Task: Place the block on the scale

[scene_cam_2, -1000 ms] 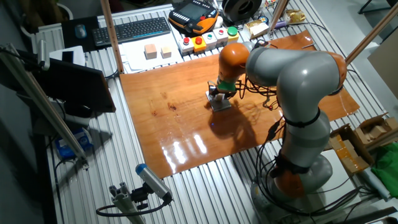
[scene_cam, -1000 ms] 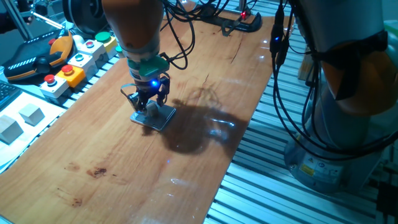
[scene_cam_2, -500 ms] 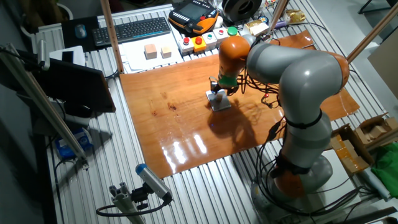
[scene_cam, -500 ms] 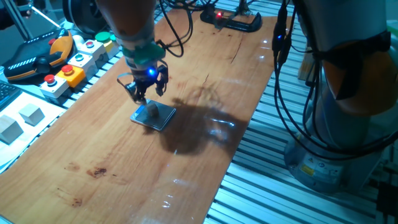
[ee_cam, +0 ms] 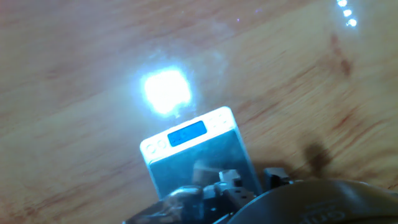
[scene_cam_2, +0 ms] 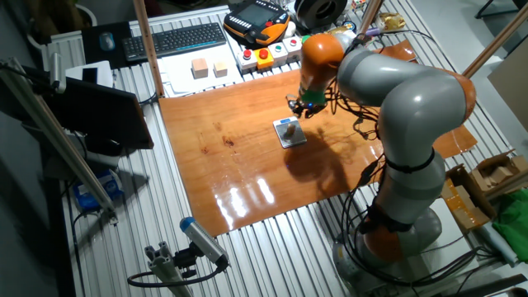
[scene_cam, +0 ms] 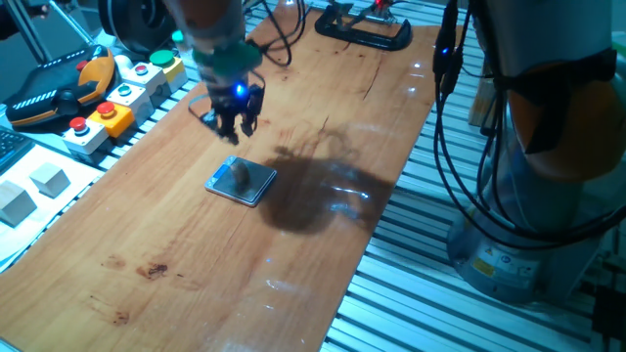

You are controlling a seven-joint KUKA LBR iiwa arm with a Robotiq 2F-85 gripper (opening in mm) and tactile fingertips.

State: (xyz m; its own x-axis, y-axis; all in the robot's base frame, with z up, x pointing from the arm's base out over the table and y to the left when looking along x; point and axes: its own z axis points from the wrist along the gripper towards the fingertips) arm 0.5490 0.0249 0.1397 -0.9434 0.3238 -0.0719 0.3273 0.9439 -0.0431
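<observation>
Block [scene_cam: 236, 174] sits on scale [scene_cam: 253, 189]; gripper [scene_cam: 235, 125] above, seemingly empty.

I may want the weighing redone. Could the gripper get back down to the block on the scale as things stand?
Probably yes. The gripper hangs empty above the table just beyond the scale, and the block sits uncovered on top, with nothing between them.

A tiny grey-beige block [scene_cam: 238, 176] sits on the scale [scene_cam: 250, 187], a thin square plate with a blue-grey top, lying flat on the wooden table.
</observation>
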